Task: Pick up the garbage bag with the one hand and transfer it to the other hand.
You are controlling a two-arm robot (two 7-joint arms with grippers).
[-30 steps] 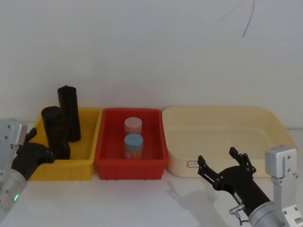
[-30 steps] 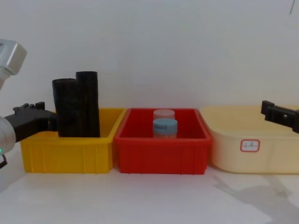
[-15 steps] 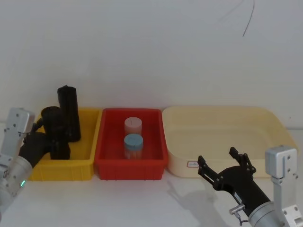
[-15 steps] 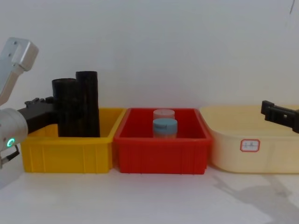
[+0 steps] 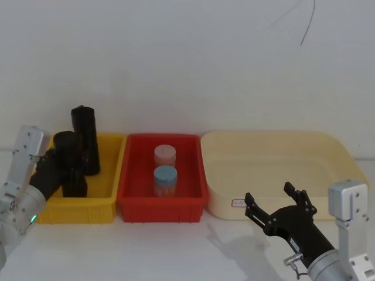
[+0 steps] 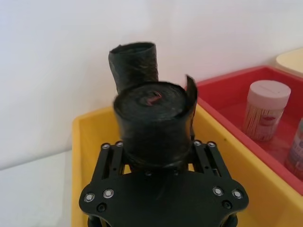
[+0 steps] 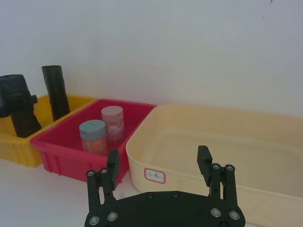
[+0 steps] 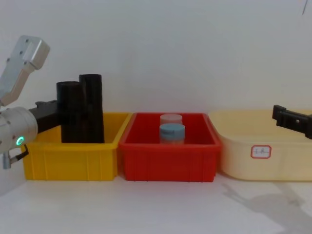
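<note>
Okay, risks first, big to small. A dropped bag would land on the counter (image 5: 146, 252) and likely roll off, most probably because of a shallow grip. The cream bin (image 5: 263, 136) sits at the right. The right hand (image 5: 275, 199) hovers just near of its front wall, fingers spread wide and holding nothing, well apart from the left hand (image 8: 51, 108). That means a long carry, and a mistimed release at the handover would lose the bag. In the yellow bin (image 5: 76, 209) at the left, the bag's lower end is down inside. A sideways pull before it is raised enough could catch the rim and drag the bin. The red bin (image 5: 161, 209) in the middle lies between the two hands, so a low carry could clip its wall. The taller roll (image 5: 86, 137) stands just far-right of the bag, and I cannot tell whether they touch. It may get knocked over as the bag comes out. The garbage bag (image 5: 71, 158) stands upright in the near-left part of the yellow bin. The left hand comes in from the left with its fingers closing around the bag's middle, so the top end pokes out past them. A loose plastic flap at the bag's top edge could snag. The pink-lid jar (image 5: 164, 155) and blue-lid jar (image 5: 165, 175) in the red bin are at risk only from a low pass.
</note>
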